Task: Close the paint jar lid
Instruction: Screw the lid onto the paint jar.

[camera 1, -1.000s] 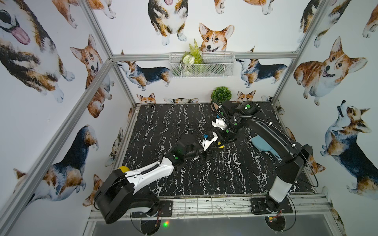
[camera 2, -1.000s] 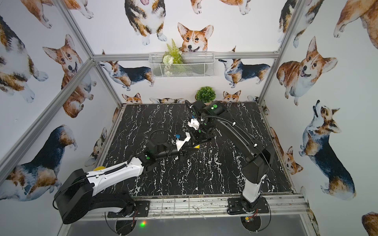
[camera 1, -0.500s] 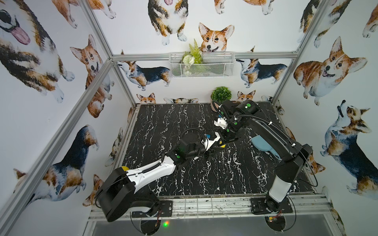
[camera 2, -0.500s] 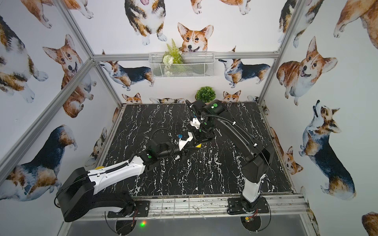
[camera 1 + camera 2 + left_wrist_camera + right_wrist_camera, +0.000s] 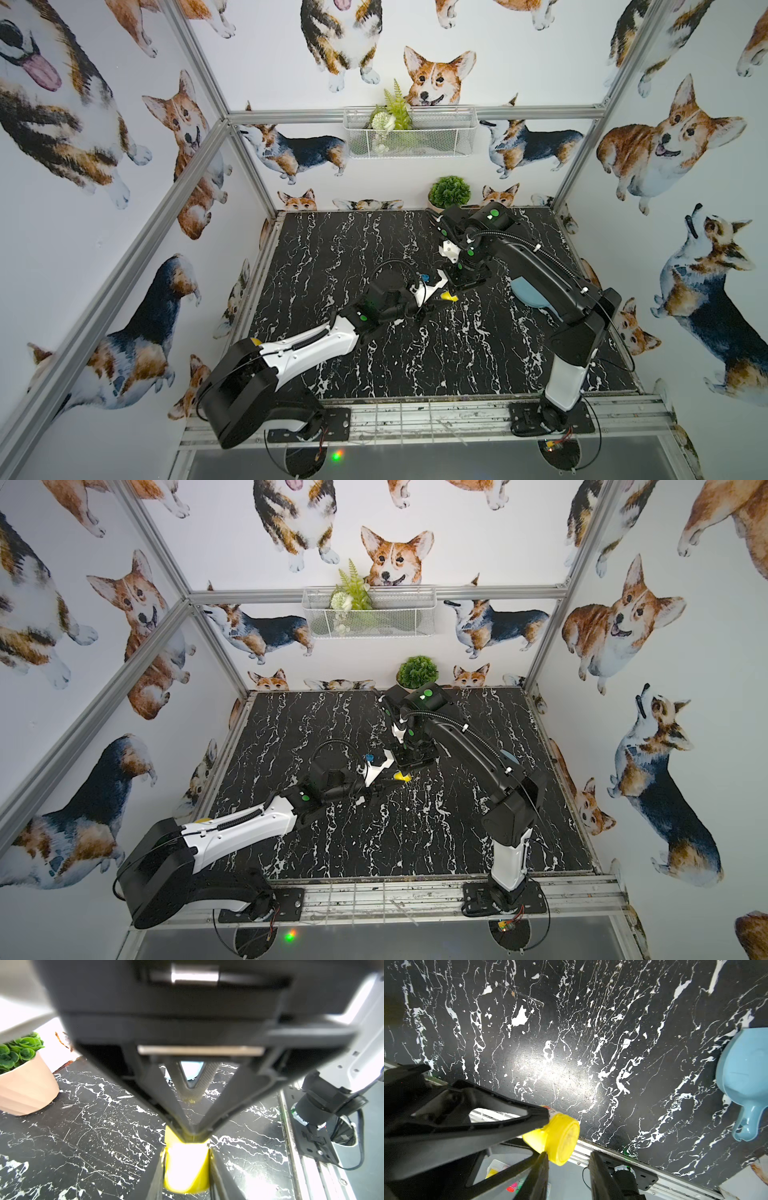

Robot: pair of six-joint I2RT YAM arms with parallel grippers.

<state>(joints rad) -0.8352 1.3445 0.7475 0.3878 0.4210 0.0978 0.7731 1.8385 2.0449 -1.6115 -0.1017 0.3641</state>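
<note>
Above the black marble tabletop, the left gripper clamps the paint jar on its side, long axis roughly level, with the yellow lid pointing away from that grip. Just beyond, the right gripper hangs nearer the lid, jaws apart astride its rim, a gap showing on one side.

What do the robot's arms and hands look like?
The left arm is white and black; the right arm is black with a white lower part. Both have round green dots and ribbed black cables. The left hand and right hand each have two black pointy fingers.
</note>
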